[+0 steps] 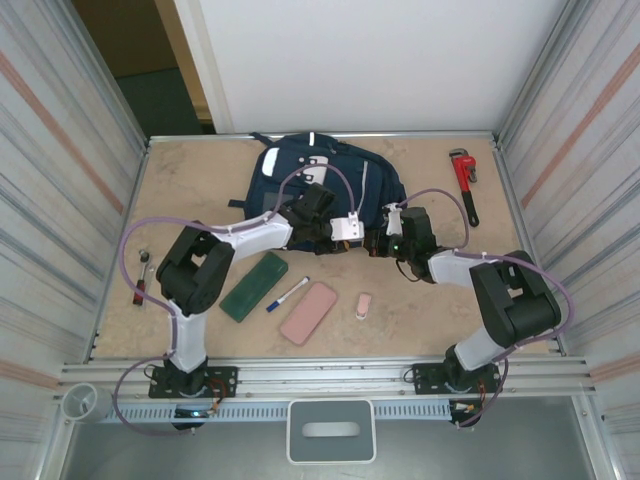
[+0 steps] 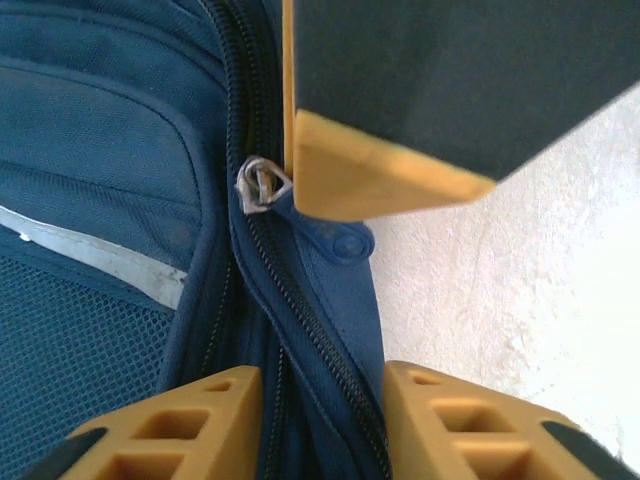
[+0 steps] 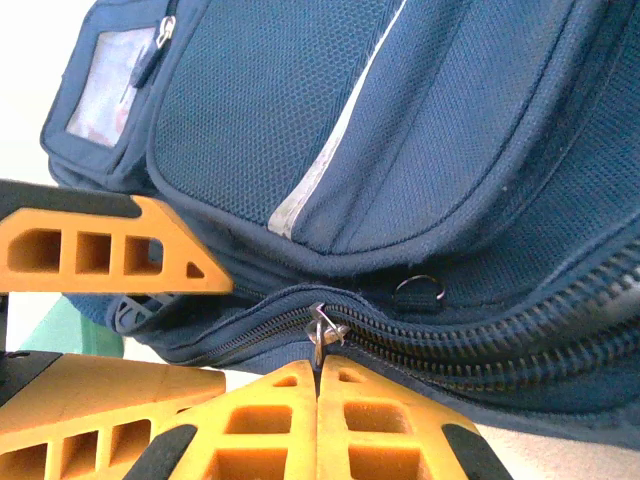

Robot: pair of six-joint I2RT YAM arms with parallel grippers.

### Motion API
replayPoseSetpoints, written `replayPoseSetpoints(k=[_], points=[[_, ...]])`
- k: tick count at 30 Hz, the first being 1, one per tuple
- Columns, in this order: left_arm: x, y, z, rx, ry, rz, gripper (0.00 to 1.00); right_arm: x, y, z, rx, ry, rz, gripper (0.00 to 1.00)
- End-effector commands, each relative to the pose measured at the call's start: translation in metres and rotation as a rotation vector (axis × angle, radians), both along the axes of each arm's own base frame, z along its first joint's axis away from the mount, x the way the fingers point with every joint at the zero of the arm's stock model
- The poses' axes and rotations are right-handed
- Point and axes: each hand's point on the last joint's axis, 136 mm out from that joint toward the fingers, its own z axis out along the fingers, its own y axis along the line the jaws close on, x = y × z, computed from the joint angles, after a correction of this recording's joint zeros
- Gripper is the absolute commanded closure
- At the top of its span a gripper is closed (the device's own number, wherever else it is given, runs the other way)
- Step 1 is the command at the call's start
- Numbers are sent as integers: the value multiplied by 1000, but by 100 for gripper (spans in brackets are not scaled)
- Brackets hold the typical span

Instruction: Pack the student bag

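Observation:
The navy student bag [image 1: 322, 172] lies flat at the back middle of the table, with white stripes across its front. My left gripper [image 1: 347, 232] sits at the bag's near edge. In the left wrist view the left gripper [image 2: 322, 405] has a fold of the bag's zipper edge [image 2: 318, 330] filling the space between its jaws. My right gripper [image 1: 386, 242] comes in from the right. In the right wrist view the right gripper [image 3: 320, 372] is pressed shut on the metal zipper pull [image 3: 322, 330] of the bag [image 3: 420, 130]. The zipper teeth run closed to the left of the pull and spread apart to its right.
On the table in front of the bag lie a green case [image 1: 254, 286], a pen [image 1: 288, 293], a pink case [image 1: 309, 312] and a small pink eraser [image 1: 364, 305]. A red wrench [image 1: 465, 180] lies at the back right. A small tool [image 1: 143, 275] rests at the left edge.

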Motion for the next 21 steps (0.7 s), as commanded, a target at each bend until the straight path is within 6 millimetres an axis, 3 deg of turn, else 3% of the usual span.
replayPoseSetpoints(k=[1,6,8,21], points=[[0,-4,8,-30,55,-5,72,11,8,14,60,-49,3,100],[-4,-5,14,-90,149,-2,94,17,8,8,67,-48,-16,99],[-5,-6,17,-112,173,3,98,18,8,7,71,-48,-22,97],[-4,-7,22,-163,220,30,100,20,19,-3,89,-59,-23,85]])
